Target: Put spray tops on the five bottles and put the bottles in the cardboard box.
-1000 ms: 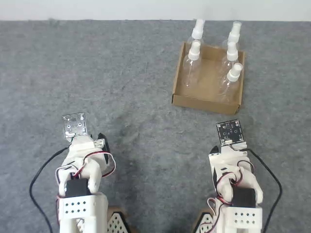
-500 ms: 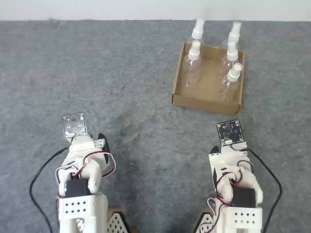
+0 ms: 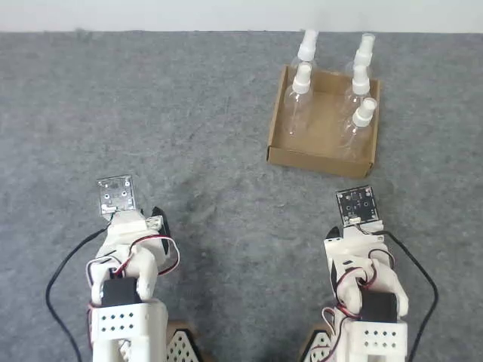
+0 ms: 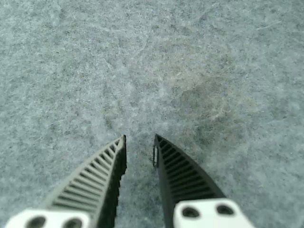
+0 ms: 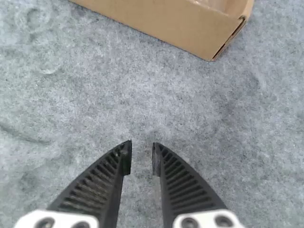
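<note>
**Overview of the workspace.** We show the grey, felt-like worktop [image 3: 189, 113] from above. Its far edge runs straight across the top of the high view and meets a pale strip [image 3: 151, 15]. The left arm [image 3: 124, 286] and the right arm [image 3: 366, 290] stand side by side at the near edge, well apart, with a band of worktop between them. A broad stretch of worktop reaches from the left arm to the far edge.

The cardboard box [image 3: 321, 161] lies on the right half, near the far edge and slightly skewed to it, with its top open. Its near wall faces the right arm across a short stretch of worktop. In the right wrist view the box [image 5: 166, 21] shows that wall and one corner beyond the fingertips, not touching them.

The five bottles [image 3: 294, 109], clear and upright, stand inside the box. Two are along the far wall, two are in front of those, and one is by the near right corner. The box floor shows between the two columns. All carry white spray tops [image 3: 364, 111], and the two rear ones rise past the far rim.

The left end effector [image 4: 139, 138] hangs over the worktop with its fingers a narrow gap apart, gripping nothing. The right end effector [image 5: 141, 145] is likewise narrowly parted, with grey worktop showing in the gap.
</note>
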